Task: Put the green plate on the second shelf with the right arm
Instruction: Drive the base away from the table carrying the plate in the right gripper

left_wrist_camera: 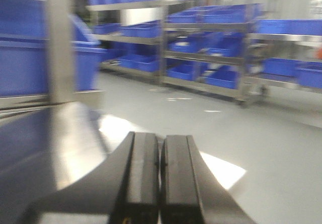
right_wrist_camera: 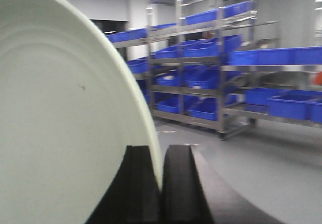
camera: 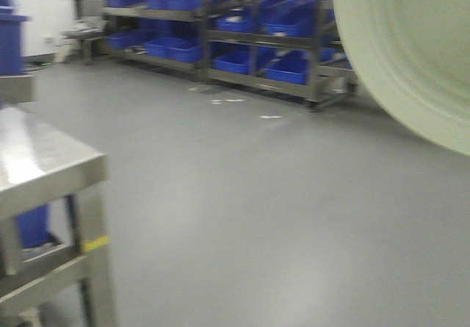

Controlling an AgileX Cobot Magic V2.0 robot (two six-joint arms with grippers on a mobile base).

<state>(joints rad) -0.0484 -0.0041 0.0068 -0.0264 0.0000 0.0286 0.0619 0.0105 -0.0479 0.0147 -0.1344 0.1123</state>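
**plate aloft in a thin rim pinch, shelf not yet reached**

the right gripper is clenched on the green plate. its two black fingers nip only the rim, and the plate stands nearly on edge to the left of them. in the front view the plate hangs in the air at the upper right, well apart from the steel stand at the near left and above the bare grey floor. the left gripper is pressed together on nothing and sits over a shiny steel surface, beside an upright post. racks of blue bins line the far wall. all three views are smeared.

the placing seems not to have begun. which level counts as the second shelf cannot be told from here.

risks, as i judge them:
- the hold is on the edge alone, so the plate's weight hangs off to one side. a jolt or a quick swing could make it pivot in the fingers or slide out onto the floor.
- the plate is upright. if it is not turned flat before it goes between two levels, its rim may strike a shelf edge or the post.
- the plate fills much of the right wrist view, so the approach on that side is partly blind.
- the left arm is close to the steel stand and could be in the way.
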